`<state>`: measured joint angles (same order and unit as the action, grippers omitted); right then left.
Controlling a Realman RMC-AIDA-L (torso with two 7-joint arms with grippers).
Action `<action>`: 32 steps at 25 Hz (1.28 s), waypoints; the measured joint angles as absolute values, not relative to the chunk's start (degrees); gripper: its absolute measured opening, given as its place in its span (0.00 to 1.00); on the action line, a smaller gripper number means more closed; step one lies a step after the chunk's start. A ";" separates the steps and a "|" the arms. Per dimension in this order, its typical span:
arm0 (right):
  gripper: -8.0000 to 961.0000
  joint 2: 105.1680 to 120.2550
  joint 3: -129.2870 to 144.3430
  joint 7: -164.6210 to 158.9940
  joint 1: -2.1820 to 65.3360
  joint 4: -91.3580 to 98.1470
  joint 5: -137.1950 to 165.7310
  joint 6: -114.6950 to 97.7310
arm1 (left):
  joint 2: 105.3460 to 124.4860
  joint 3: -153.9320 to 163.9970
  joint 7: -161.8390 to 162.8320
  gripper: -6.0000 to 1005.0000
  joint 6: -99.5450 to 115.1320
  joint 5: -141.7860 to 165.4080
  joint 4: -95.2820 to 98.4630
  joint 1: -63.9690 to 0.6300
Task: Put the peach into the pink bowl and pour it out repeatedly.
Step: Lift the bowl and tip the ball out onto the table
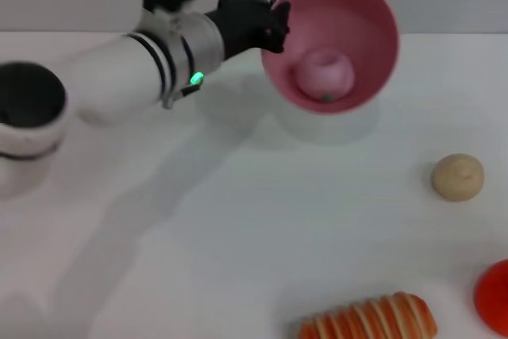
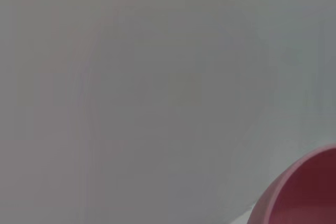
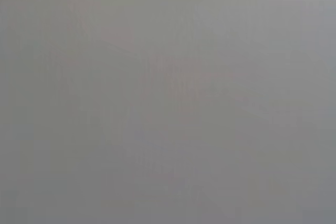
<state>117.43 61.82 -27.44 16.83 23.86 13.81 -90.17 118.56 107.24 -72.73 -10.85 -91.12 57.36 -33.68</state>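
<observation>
While the left gripper (image 1: pixel 274 25) is clenched on the rim of the bowl (image 1: pixel 365 21), the bowl hangs tilted above the table (image 1: pixel 238 220), mouth toward the camera. Peach (image 1: pixel 325 73) rests inside, low against the wall.

The pink bowl (image 1: pixel 361 21) is glossy and deep, lifted off the table and tilted with its opening toward the camera. The peach (image 1: pixel 325 75), small and matte pink, lies inside against the lower wall, seemingly leaf mark down.
</observation>
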 joint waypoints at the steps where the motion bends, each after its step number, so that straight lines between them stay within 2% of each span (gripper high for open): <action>1: 0.47 117.33 61.81 -27.44 16.99 23.77 13.81 -90.16 | 118.57 110.24 -73.25 0.05 -7.52 -91.09 58.52 -33.15; 8: 0.47 117.24 62.06 -27.49 17.42 23.67 13.95 -90.12 | 118.56 123.59 -73.37 0.05 8.90 -90.05 60.11 -33.36; 18: 0.47 117.19 62.43 -27.69 17.48 23.64 14.12 -90.13 | 118.64 130.27 -72.17 0.05 18.93 -85.15 59.73 -33.73; 32: 0.46 117.27 62.49 -27.83 17.70 23.64 14.12 -90.20 | 118.56 137.56 -48.36 0.05 36.46 -60.67 54.57 -32.28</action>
<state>117.27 62.49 -27.83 17.70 23.64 14.12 -90.20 118.56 137.56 -48.36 36.46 -60.67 54.57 -32.28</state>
